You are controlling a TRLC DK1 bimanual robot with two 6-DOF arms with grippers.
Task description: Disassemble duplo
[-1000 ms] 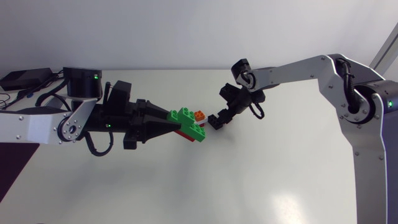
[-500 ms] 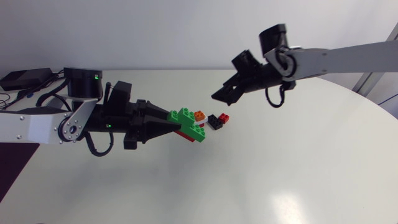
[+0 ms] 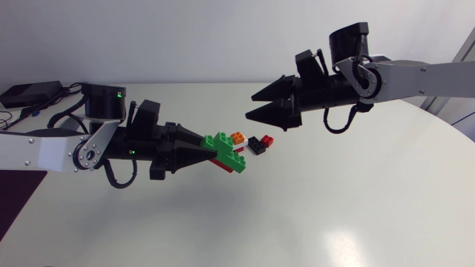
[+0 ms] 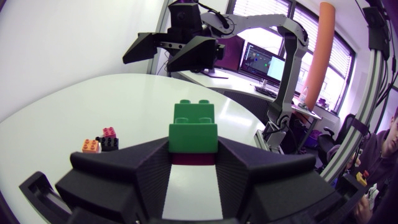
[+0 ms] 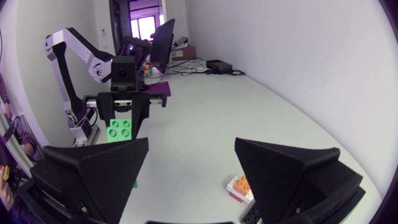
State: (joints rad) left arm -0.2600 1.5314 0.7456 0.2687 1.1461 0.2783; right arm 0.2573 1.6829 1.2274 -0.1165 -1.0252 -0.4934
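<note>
My left gripper (image 3: pixel 206 148) is shut on a duplo stack, a green brick (image 3: pixel 226 148) over a red one (image 3: pixel 220 159), held well above the table. In the left wrist view the green brick (image 4: pixel 194 127) sits between my fingers, with a dark red piece (image 4: pixel 193 160) under it. Beside the stack, a smaller stack, orange on white on red, and two loose bricks, black and red, lie on the table. My right gripper (image 3: pixel 252 106) hangs open above them, holding nothing. The right wrist view shows its fingers (image 5: pixel 99 171) spread wide, the orange brick (image 5: pixel 244 184) below them and the green brick (image 5: pixel 120 129) ahead.
A black box with cables (image 3: pixel 30 93) lies at the table's far left corner, behind my left arm. The bare white tabletop (image 3: pixel 334 208) stretches to the front and right.
My right gripper let go of the black and red bricks on the table, rose up and to the right, and opened wide. My left arm kept its hold and barely moved.
</note>
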